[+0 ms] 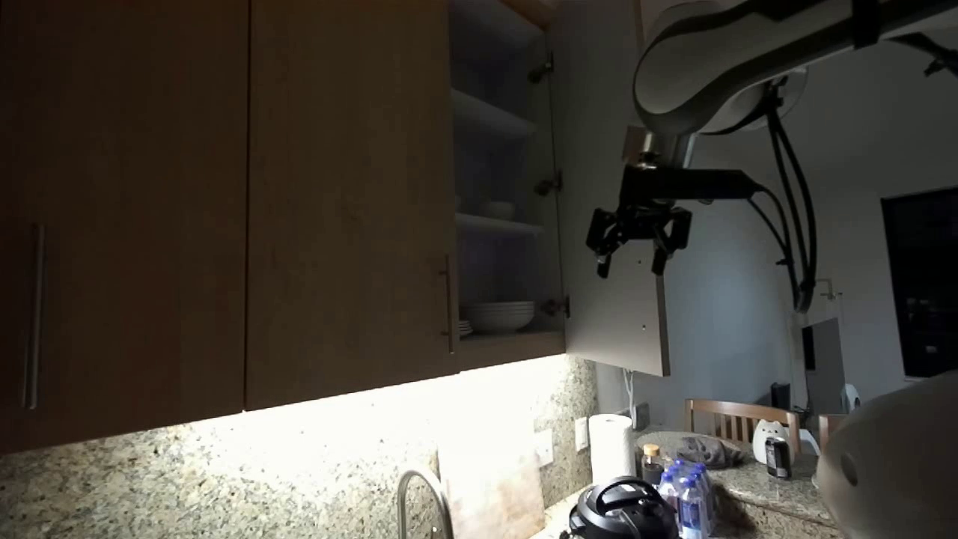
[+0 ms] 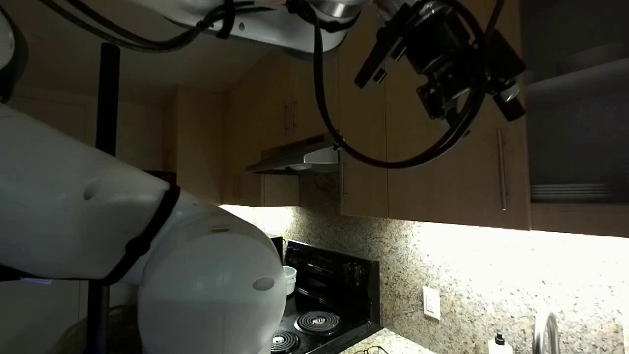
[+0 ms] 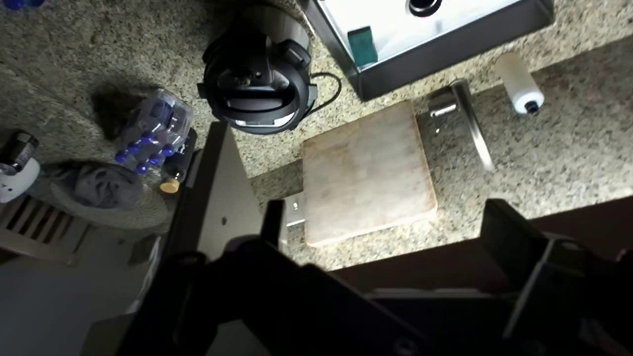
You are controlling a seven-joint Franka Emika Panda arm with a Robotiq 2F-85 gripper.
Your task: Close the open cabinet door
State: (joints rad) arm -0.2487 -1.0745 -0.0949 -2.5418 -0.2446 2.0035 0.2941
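The open cabinet door (image 1: 610,307) stands swung out at the right of the cabinet in an exterior view, its pale inner face showing. Its wood-grain front and bar handle are hidden. In the wrist view the door (image 3: 230,190) lies at the left, beside and partly behind the left finger. My gripper (image 1: 630,269) is open and empty, fingers pointing down, overlapping the door's inner face in that exterior view; contact cannot be told. It also shows at the upper right of an exterior view (image 2: 479,110), where the door is out of view, and in the wrist view (image 3: 385,217).
A wider closed wood door (image 1: 352,187) adjoins the open compartment, whose shelves hold bowls (image 1: 501,316). Below are a black pressure cooker (image 1: 623,509), paper towels (image 1: 611,449), bottled water (image 1: 688,498), a leaning cutting board (image 3: 366,173) and a faucet (image 3: 472,123).
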